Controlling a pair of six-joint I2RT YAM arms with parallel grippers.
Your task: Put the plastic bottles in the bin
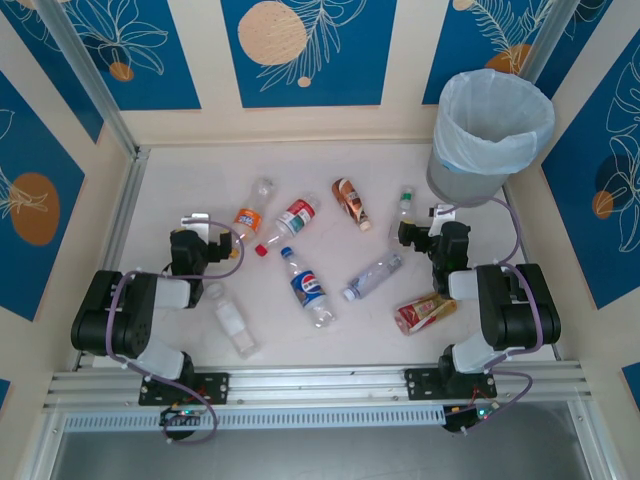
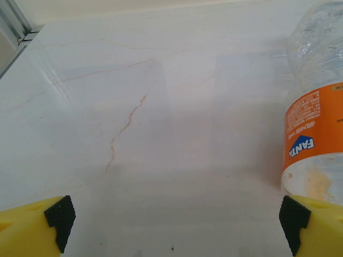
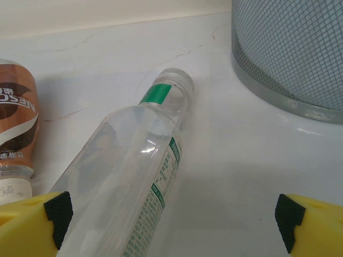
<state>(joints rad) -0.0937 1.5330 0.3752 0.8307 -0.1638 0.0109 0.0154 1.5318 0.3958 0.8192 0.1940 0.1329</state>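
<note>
Right tool (image 3: 174, 217) wide, clear bottle (image 3: 134, 176) near bin (image 3: 289, 53)

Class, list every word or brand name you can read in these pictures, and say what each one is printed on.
"FANTA": on the orange-labelled bottle.
"NESC", the rest turned out of sight: on the brown bottle.
Too small to read: the fine print on the clear bottle with green bands, and every label in the top view.
</note>
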